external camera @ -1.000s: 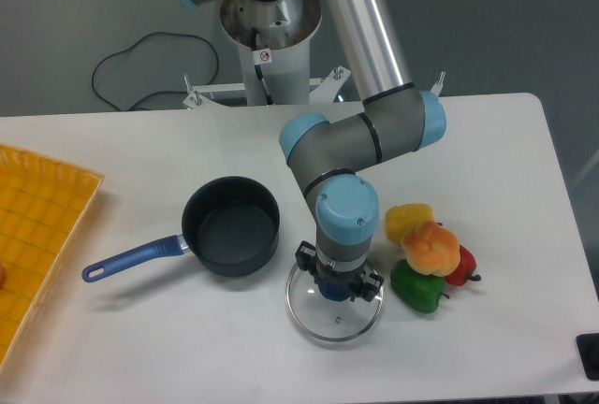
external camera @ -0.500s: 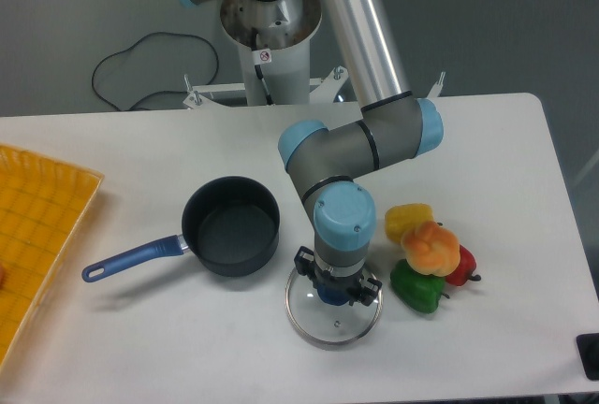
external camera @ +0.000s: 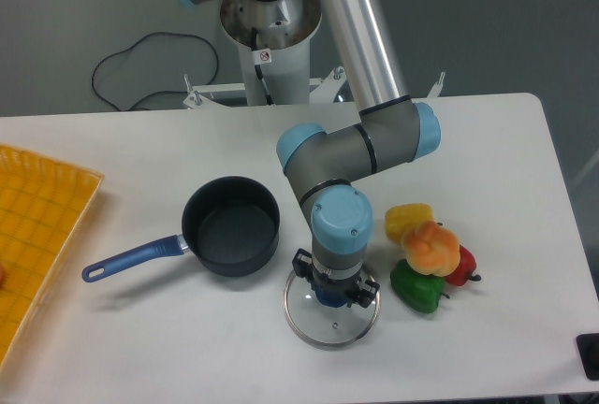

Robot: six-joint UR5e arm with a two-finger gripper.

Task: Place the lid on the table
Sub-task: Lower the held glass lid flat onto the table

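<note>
A dark saucepan (external camera: 231,226) stands upright and empty left of centre, its blue handle (external camera: 131,259) running out to the near left. At the left edge lies a yellow-orange gridded tray (external camera: 37,236), partly cut off by the frame. On the right is a cluster of 4 toy peppers touching one another: a yellow pepper (external camera: 407,219) farthest, an orange pepper (external camera: 431,248) on top, a green pepper (external camera: 416,287) nearest, and a red pepper (external camera: 463,267) at the right. A black cable (external camera: 140,67) loops on the floor at the far left.
</note>
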